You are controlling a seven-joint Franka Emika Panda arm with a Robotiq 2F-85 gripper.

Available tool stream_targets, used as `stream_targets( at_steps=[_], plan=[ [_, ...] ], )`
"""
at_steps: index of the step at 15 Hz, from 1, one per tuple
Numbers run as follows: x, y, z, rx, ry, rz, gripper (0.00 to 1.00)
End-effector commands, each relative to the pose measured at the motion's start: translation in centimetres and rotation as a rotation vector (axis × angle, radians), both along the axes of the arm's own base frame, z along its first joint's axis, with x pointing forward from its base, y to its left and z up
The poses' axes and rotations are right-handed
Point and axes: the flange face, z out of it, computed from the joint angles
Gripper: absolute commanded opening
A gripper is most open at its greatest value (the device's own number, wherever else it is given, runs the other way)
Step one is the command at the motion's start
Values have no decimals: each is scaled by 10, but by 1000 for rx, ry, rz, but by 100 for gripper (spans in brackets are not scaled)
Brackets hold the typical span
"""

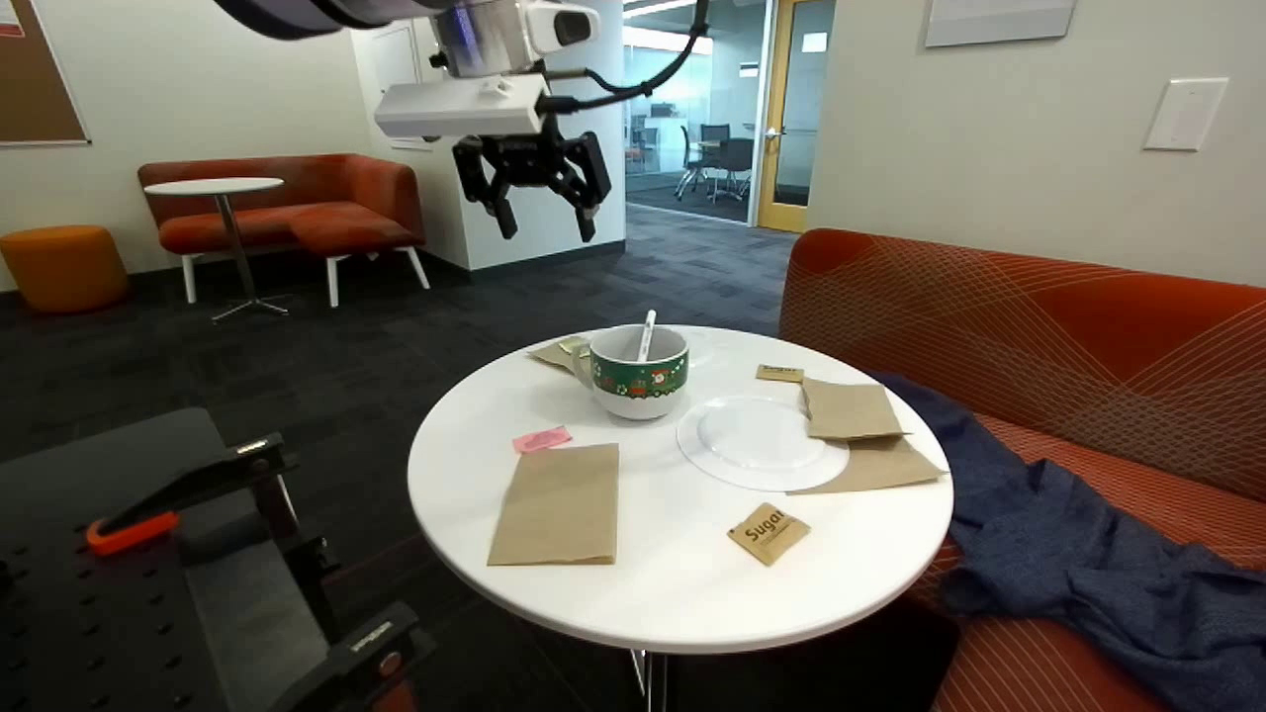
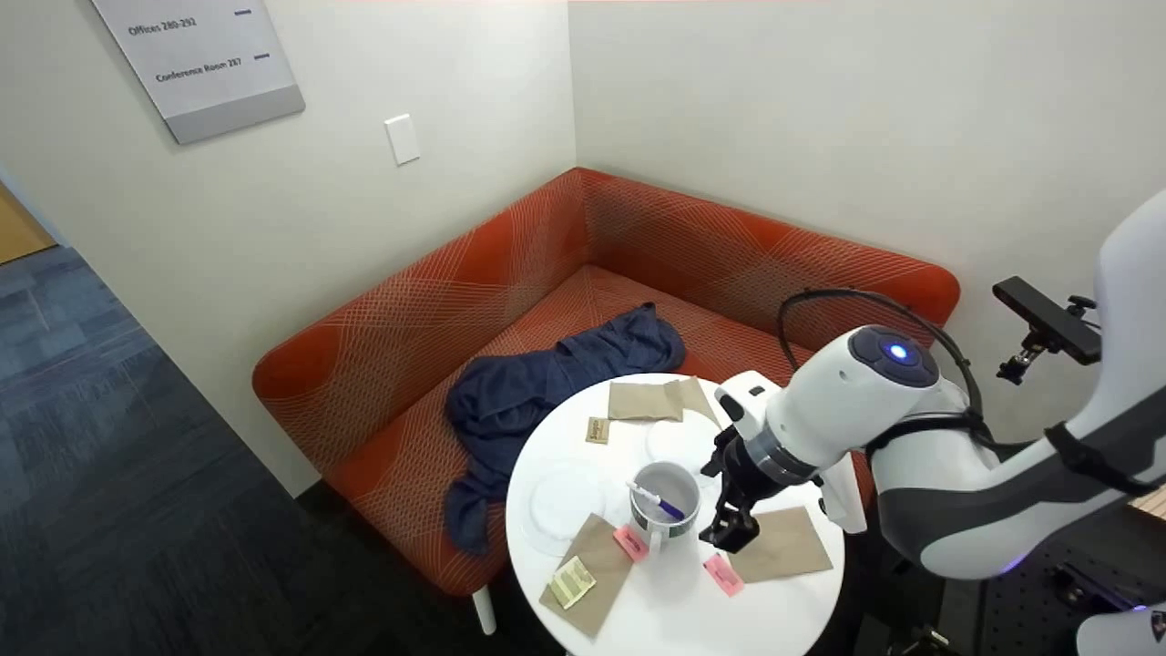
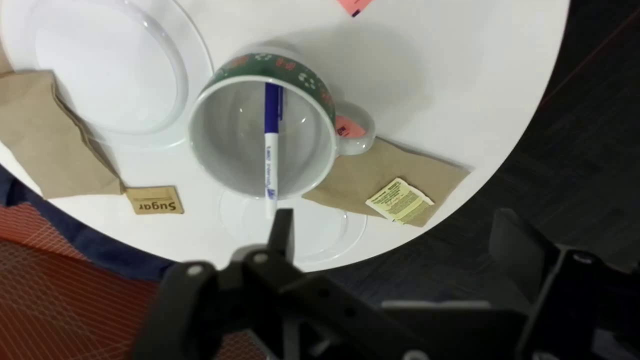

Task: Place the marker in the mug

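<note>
Marker: we see it leaning in the mug, purple end down inside, white end out past the rim.
Mug: upright on the round white table, a green band around its side.
Gripper: higher than the mug, its fingers wide apart; we see only air between them.
Nearby: a clear plate, a sugar packet.

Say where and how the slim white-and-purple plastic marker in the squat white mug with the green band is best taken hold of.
The slim white-and-purple marker is probably best pinched near its white end, from above, the open hand closing across the shaft: it leans in the squat white mug, purple end down inside, white end jutting above the rim.
</note>
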Motion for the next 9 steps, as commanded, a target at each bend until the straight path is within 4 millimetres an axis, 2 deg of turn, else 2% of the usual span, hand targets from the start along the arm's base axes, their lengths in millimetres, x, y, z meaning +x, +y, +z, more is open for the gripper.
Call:
stream_targets(
  at_steps=[1,4,5,9],
  plan=[
    [-17,4,19,9,57,-78,100],
    [-21,3,28,30,86,-135,100],
    [-12,11,18,37,69,-110,100],
    [-15,8,23,39,76,-132,100]
  ],
)
